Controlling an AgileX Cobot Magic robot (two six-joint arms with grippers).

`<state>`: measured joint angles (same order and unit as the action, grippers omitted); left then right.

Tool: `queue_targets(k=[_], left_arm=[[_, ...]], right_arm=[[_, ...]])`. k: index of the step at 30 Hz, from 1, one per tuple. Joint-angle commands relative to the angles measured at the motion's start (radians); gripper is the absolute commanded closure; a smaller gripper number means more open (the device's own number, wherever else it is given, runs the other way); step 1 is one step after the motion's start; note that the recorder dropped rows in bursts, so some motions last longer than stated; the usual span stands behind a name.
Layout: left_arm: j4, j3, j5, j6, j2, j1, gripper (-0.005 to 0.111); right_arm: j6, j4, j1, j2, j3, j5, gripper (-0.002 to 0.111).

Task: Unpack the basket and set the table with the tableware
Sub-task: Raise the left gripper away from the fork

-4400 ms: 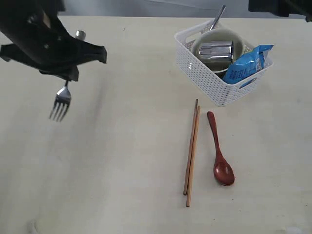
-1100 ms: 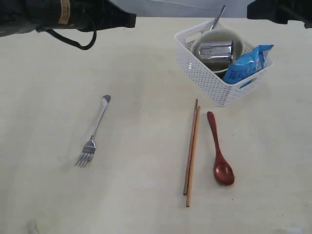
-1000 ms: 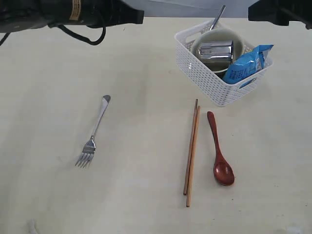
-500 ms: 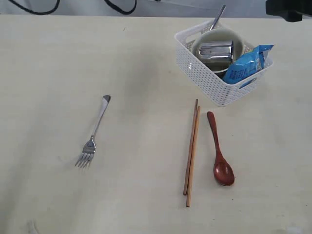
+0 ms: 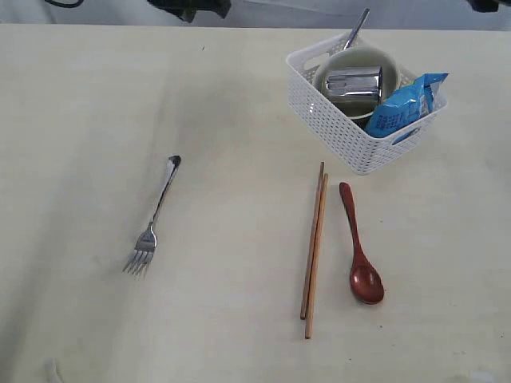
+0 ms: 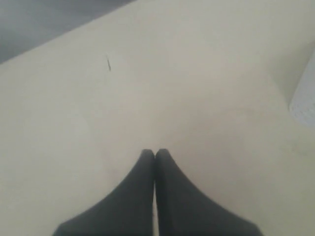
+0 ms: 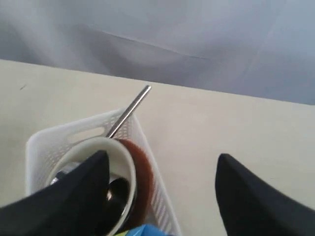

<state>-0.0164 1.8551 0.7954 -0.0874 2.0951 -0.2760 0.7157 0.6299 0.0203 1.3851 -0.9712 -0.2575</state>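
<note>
Two thin wooden chopsticks (image 5: pixel 314 249), woven-look white basket (image 5: pixel 335 128), left tool (image 6: pixel 155 152) together, right tool (image 7: pixel 161 160) apart

basket (image 5: pixel 327 120): white perforated plastic | cup (image 5: pixel 353 83): shiny steel (mirror-bright) | fork (image 5: pixel 157 211): polished metal | spoon (image 5: pixel 356 239): glossy red-brown wood | chopsticks (image 5: pixel 314 247): plain wood | tabletop (image 5: pixel 239 104): matt cream

- The right gripper (image 7: pixel 162 156) hangs above the desk (image 7: pixel 221 123), its two dark jaws standing wide apart with nothing between them.
- A white perforated basket (image 7: pixel 74 133) stands on the desk, partly hidden behind one jaw.
- A cream bowl (image 7: pixel 123 162) sits inside the basket, with a brown plate (image 7: pixel 146 182) standing on edge just beside it, against the basket wall.
- A slim steel handle (image 7: pixel 130 110) slants out over the basket rim.
- A corner of a blue packet (image 7: pixel 147 230) shows at the picture's edge.
- A grey backdrop (image 7: pixel 147 24) lies beyond the desk.
</note>
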Motion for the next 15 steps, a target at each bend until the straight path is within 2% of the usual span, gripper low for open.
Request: queue_targets(k=[1,6,9,15], left_arm=[[0.032,0.008,0.064,-0.023,-0.001,0.025,0.107],[0.032,0.008,0.101,-0.028,-0.001,0.023,0.107],[0.032,0.008,0.118,-0.032,-0.001,0.023,0.107],[0.032,0.008,0.128,-0.041,-0.001,0.023,0.107]], right_arm=[[-0.010,0.006,-0.007,0.172,-0.113,0.070,0.048],[-0.010,0.050,-0.010,0.464,-0.472,-0.207,0.048],[-0.010,0.141,-0.024,0.634,-0.687,-0.360,0.048],[-0.092,0.233,-0.033,0.862,-0.968,-0.479,0.048]])
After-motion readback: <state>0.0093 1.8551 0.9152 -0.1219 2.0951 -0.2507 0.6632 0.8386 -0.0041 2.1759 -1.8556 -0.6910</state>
